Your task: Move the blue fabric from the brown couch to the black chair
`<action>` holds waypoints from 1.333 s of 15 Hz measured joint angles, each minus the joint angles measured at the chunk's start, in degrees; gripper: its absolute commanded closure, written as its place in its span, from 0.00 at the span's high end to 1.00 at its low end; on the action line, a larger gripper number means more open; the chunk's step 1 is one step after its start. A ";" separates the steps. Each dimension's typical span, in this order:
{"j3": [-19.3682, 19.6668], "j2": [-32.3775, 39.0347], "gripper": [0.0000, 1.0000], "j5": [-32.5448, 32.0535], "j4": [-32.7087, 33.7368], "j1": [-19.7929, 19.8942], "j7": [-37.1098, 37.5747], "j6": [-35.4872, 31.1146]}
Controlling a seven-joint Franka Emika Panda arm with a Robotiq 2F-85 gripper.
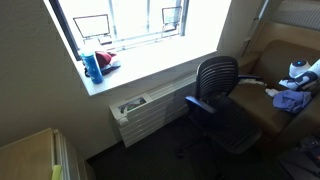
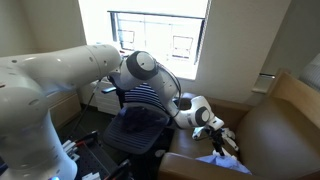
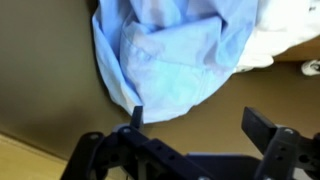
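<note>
The tool (image 3: 195,120), its fingers spread apart and holding nothing, hangs close over the crumpled blue fabric (image 3: 170,55), which lies on the brown couch (image 3: 45,70), near the black chair (image 2: 140,125).

The brown couch (image 2: 275,130) is carrying the blue fabric (image 3: 170,60), which is lying crumpled on its seat, touching a white cloth (image 3: 285,35).

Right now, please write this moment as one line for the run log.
gripper: open, over blue fabric | blue fabric: on brown couch | black chair: fabric not there yet
</note>
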State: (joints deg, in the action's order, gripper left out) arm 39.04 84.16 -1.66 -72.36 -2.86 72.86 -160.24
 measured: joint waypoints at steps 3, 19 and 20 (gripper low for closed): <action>-9.45 0.11 1.00 -1.21 2.39 7.76 -8.44 -0.07; -10.00 0.35 0.32 -26.88 0.49 13.57 11.49 -2.25; -9.76 0.31 0.25 -29.98 0.49 13.56 14.38 -2.23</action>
State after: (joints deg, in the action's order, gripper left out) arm 29.27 84.47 -31.64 -71.87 10.70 87.25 -162.47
